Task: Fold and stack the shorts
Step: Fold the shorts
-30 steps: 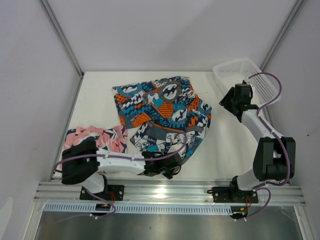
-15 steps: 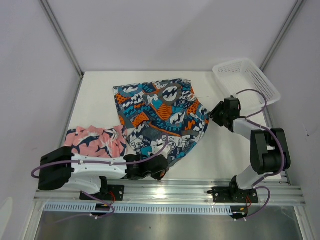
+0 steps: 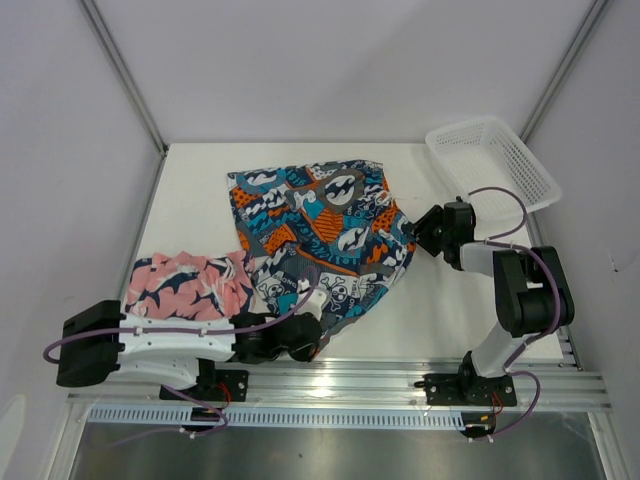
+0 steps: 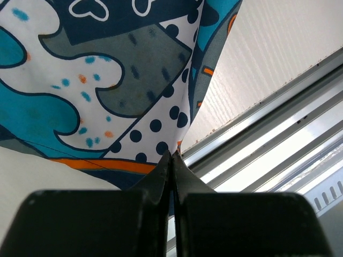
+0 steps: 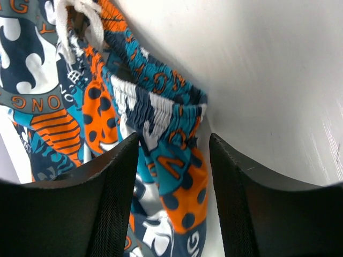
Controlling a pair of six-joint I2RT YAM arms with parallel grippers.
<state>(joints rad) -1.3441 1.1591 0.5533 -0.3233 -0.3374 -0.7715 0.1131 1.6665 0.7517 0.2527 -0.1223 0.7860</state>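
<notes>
Lying spread mid-desk (image 3: 200, 180) in the top view, the patterned shorts (image 3: 320, 225) sit just beside the pink shorts (image 3: 190, 285) at left, with a white basket (image 3: 490, 160) far right. Left wrist view: left jaws pinched shut on the patterned hem (image 4: 107, 165). Right wrist view: right jaws open, straddling the waistband (image 5: 155, 101).

A white desk (image 3: 200, 190) fills the middle of the enclosure. Behind the desk stands a plain pale back wall (image 3: 340, 60). A pale left panel (image 3: 60, 220) and a pale right panel (image 3: 615, 180) close the desk's sides. Two slim metal posts (image 3: 124, 75) slant up from the desk's far corners. A ribbed aluminium rail (image 3: 340, 383) runs along the desk's near edge, and a grey metal sheet (image 3: 330, 450) lies just past it. The light is soft and even.
</notes>
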